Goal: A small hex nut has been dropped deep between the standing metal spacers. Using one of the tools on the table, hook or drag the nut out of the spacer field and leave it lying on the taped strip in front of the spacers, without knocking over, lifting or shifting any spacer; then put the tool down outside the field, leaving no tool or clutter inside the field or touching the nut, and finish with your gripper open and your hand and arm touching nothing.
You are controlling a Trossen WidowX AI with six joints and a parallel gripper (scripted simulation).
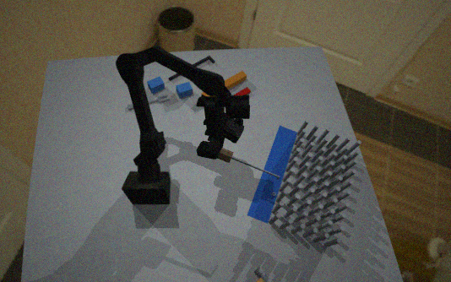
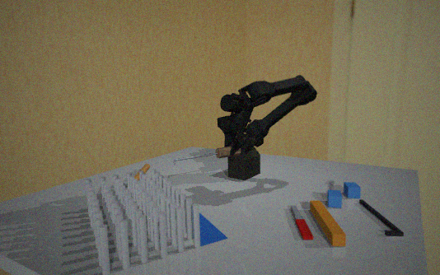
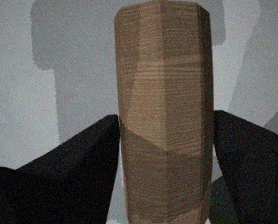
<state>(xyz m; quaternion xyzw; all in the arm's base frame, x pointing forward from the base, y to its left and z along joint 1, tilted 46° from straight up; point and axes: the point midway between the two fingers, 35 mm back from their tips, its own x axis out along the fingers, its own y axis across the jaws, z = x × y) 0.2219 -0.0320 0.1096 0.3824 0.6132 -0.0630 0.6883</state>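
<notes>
My gripper point(image 1: 217, 153) point(image 2: 235, 151) point(image 3: 165, 122) is shut on the wooden handle point(image 1: 225, 155) point(image 2: 223, 152) point(image 3: 165, 75) of a thin-shafted tool. The shaft point(image 1: 254, 165) point(image 2: 196, 157) points toward the field and is held above the table. In the top view its tip overlaps the blue taped strip point(image 1: 280, 145) point(image 2: 209, 235) near the spacers' edge; its height there is hard to judge. A small dark ring-like thing, apparently the nut point(image 1: 274, 194), lies on the strip beside the front row, in shadow. The metal spacers point(image 1: 323, 188) point(image 2: 162, 236) stand upright. The nut is hidden in the exterior view.
At the back lie a black hooked rod point(image 1: 182, 73) point(image 2: 377, 216), blue blocks point(image 1: 155, 84) point(image 2: 334, 198), an orange bar point(image 1: 236, 79) point(image 2: 326, 222), a red-handled tool point(image 1: 242, 92) point(image 2: 303, 229) and a grey tool point(image 1: 159, 100). An orange piece point(image 1: 260, 279) point(image 2: 142, 170) lies beyond the field's near side.
</notes>
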